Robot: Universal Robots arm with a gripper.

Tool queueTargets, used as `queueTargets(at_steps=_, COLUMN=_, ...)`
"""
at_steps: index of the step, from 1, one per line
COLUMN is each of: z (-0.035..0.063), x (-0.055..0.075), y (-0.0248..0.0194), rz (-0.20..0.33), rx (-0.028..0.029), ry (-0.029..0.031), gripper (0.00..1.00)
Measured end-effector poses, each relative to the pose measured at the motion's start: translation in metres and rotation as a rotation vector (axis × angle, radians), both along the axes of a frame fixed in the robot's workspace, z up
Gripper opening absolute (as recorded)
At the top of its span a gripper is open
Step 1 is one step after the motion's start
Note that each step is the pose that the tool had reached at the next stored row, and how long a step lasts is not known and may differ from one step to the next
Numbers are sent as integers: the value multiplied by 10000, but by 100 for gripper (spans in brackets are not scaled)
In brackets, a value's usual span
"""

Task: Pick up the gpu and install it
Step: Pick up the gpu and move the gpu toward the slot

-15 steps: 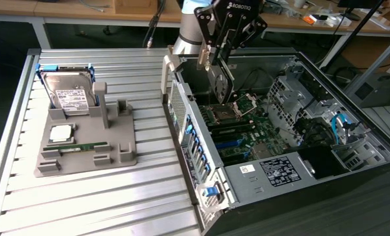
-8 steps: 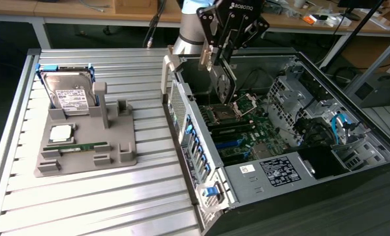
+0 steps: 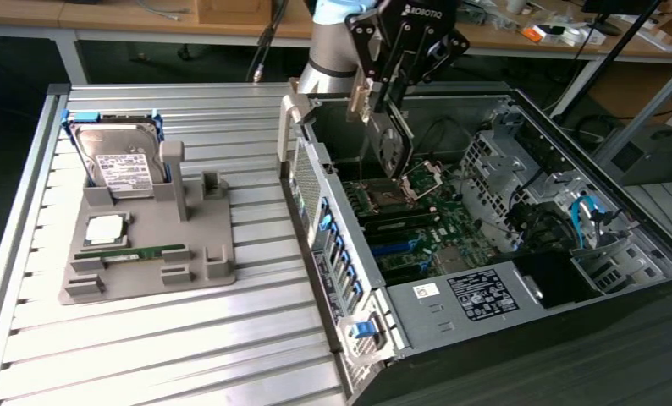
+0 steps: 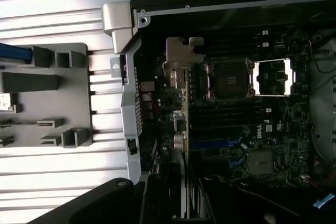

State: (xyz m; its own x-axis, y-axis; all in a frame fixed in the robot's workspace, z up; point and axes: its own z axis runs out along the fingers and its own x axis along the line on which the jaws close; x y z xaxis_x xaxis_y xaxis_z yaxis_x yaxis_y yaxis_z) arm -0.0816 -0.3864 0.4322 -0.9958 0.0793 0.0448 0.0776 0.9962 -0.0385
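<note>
Your exterior camera sits high and back, angled down over the slatted counter (image 3: 144,338) and the open computer case (image 3: 449,313), with the hand (image 3: 383,101) at the far end. Your wrist camera is in close, looking straight down past the hand along the gpu (image 4: 178,103), seen edge-on. Both catch the motherboard (image 3: 426,228) beneath the hand and the grey tray (image 3: 217,271) off to its side.

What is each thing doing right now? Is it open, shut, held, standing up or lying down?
end effector, shut on the gpu.
gpu, held on edge over the motherboard.
computer case, lying on its side, open on top.
CPU socket, lid flipped open.
hard drive, propped up in the grey holder.
memory stick, standing on its long edge in the holder.
</note>
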Motion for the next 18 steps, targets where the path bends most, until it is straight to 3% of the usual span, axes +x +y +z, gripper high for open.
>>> queueTargets(at_steps=18, z=0, x=149, y=0, rz=0, rx=-112, ry=1, gripper=27)
